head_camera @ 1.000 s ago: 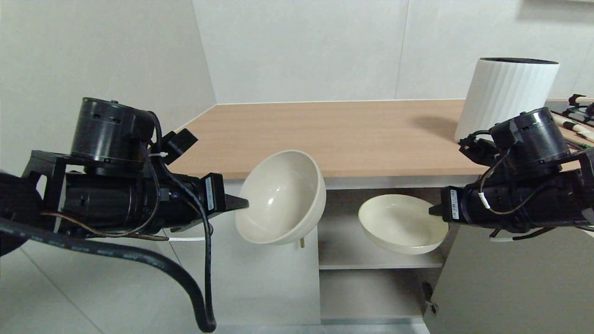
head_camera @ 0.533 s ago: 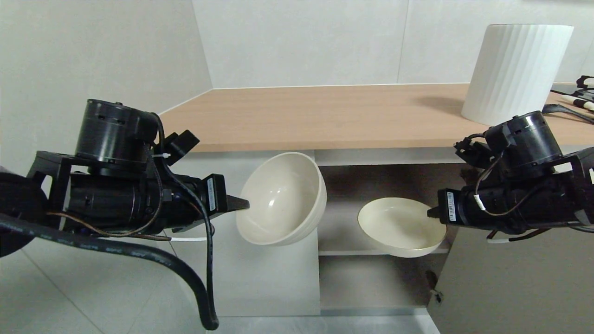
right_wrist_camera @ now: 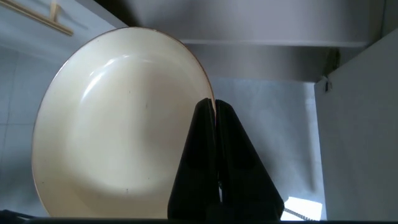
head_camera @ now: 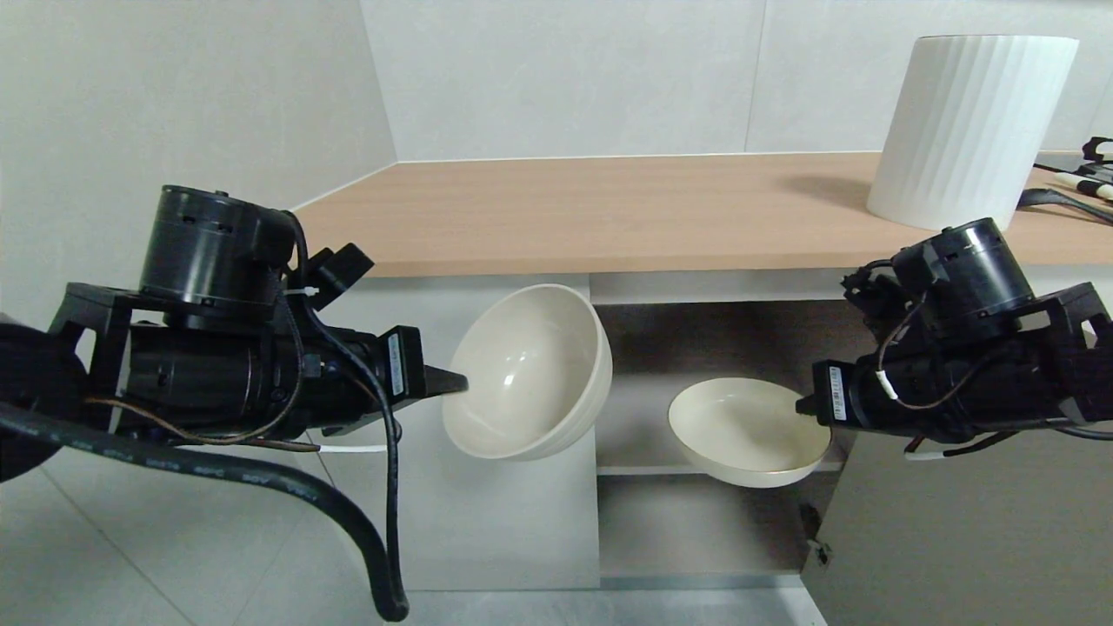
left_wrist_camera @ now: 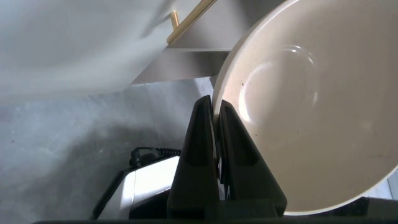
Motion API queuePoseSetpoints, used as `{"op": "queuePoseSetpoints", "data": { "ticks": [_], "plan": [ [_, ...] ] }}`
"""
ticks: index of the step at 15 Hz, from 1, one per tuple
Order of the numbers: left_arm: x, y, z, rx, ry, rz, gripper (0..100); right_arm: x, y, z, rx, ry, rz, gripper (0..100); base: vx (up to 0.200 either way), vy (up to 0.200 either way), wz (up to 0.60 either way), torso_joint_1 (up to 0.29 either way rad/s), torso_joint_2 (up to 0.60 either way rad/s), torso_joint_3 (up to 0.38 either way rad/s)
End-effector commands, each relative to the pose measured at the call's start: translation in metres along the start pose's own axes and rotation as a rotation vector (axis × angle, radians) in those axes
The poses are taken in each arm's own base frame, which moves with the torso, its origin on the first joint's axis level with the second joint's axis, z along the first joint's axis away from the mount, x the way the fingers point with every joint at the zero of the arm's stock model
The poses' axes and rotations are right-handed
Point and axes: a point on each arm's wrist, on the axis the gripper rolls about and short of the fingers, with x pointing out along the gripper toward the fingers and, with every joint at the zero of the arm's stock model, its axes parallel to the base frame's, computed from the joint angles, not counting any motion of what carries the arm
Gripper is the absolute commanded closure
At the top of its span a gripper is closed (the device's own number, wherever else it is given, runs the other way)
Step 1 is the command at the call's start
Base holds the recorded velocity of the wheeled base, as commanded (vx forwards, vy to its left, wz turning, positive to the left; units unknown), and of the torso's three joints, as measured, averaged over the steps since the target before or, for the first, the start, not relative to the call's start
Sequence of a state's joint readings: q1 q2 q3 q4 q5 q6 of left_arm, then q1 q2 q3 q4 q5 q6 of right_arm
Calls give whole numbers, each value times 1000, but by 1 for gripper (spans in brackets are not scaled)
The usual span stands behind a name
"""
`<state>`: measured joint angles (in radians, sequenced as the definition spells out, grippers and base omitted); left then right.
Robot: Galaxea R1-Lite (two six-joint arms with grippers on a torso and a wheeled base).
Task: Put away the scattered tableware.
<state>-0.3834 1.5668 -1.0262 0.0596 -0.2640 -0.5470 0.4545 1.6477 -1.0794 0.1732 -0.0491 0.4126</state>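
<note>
My left gripper [head_camera: 456,380] is shut on the rim of a deep cream bowl [head_camera: 526,371], held tilted on its side in front of the closed left cabinet door [head_camera: 487,522]. In the left wrist view the fingers [left_wrist_camera: 200,134] pinch the bowl's [left_wrist_camera: 311,106] edge. My right gripper [head_camera: 804,404] is shut on the rim of a shallow cream plate [head_camera: 743,430], held nearly level at the open cabinet's mouth, just above the middle shelf [head_camera: 643,469]. The right wrist view shows the plate [right_wrist_camera: 118,118] clamped at its rim.
A wooden countertop [head_camera: 626,209] runs above the cabinet. A tall white ribbed cylinder [head_camera: 965,126] stands at its right, with utensils [head_camera: 1078,183] beside it. The right cabinet door [head_camera: 956,530] hangs open. A lower compartment [head_camera: 696,530] lies below the shelf. Grey floor [head_camera: 174,556] lies to the left.
The head view has shifted downward along the cabinet. The right gripper has moved the plate slightly left and down, toward the shelf. The left arm holds the bowl still.
</note>
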Motion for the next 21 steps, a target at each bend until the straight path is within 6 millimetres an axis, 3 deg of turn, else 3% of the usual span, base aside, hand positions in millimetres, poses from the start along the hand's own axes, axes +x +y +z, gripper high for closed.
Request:
{"op": "queuePoseSetpoints", "data": {
  "ticks": [1,2,7,13,18,21],
  "plan": [
    [4,2,-1,-4,11,7,100,22,-1,-5,-5,54,-24,100,0,0,0,0,0,0],
    [5,2,-1,-5,14,8,100,29,-1,-7,-7,68,-31,100,0,0,0,0,0,0],
    [9,4,-1,-8,22,17,100,111,-5,-29,-13,182,-83,100,0,0,0,0,0,0],
    [14,5,-2,-11,36,24,100,197,-28,-46,39,66,-128,100,0,0,0,0,0,0],
    [15,5,-3,-11,40,23,100,229,-39,-48,82,-67,-169,100,0,0,0,0,0,0],
    [17,5,-4,-9,48,23,100,245,-50,-39,134,-122,-240,100,0,0,0,0,0,0]
  ]
}}
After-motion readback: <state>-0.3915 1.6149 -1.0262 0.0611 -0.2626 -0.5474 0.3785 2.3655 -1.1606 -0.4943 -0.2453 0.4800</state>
